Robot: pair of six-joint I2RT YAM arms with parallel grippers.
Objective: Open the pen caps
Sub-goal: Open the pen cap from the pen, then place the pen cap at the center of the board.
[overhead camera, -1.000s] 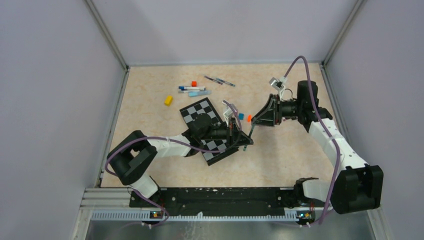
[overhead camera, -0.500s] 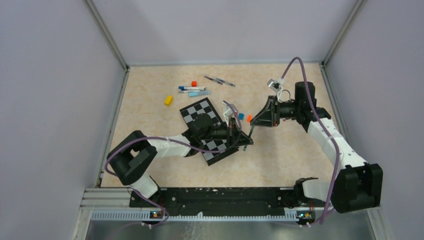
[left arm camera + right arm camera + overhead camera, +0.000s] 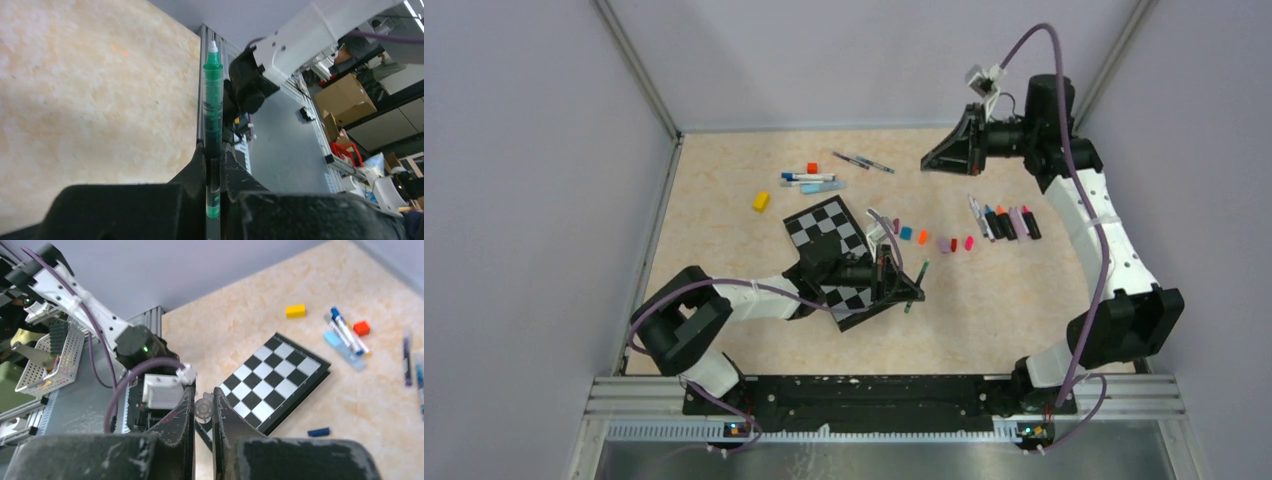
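My left gripper point(image 3: 213, 150) is shut on a green pen point(image 3: 212, 115) whose bare white tip points away from the wrist. In the top view this pen point(image 3: 917, 283) sticks out past the checkerboard's right corner. My right gripper point(image 3: 929, 161) hangs high over the back of the table, well apart from the pen. It is shut on a small clear pen cap point(image 3: 203, 410) pinched between its fingers. Several loose pen caps point(image 3: 922, 237) in purple, blue, orange, lilac, red and pink lie in a row mid-table. Several pens point(image 3: 1004, 221) lie side by side to their right.
A black-and-white checkerboard point(image 3: 824, 222) lies under my left wrist. Behind it are more pens point(image 3: 809, 180), two thin pens point(image 3: 864, 162), a red cube point(image 3: 812, 167) and a yellow block point(image 3: 761, 201). A dark blue cap point(image 3: 318, 432) lies beside the board.
My right gripper pulled away from the green pen's tip, rising up and toward the back wall with the clear cap. Its jaws closed tighter. The left gripper with the pen barely moved.
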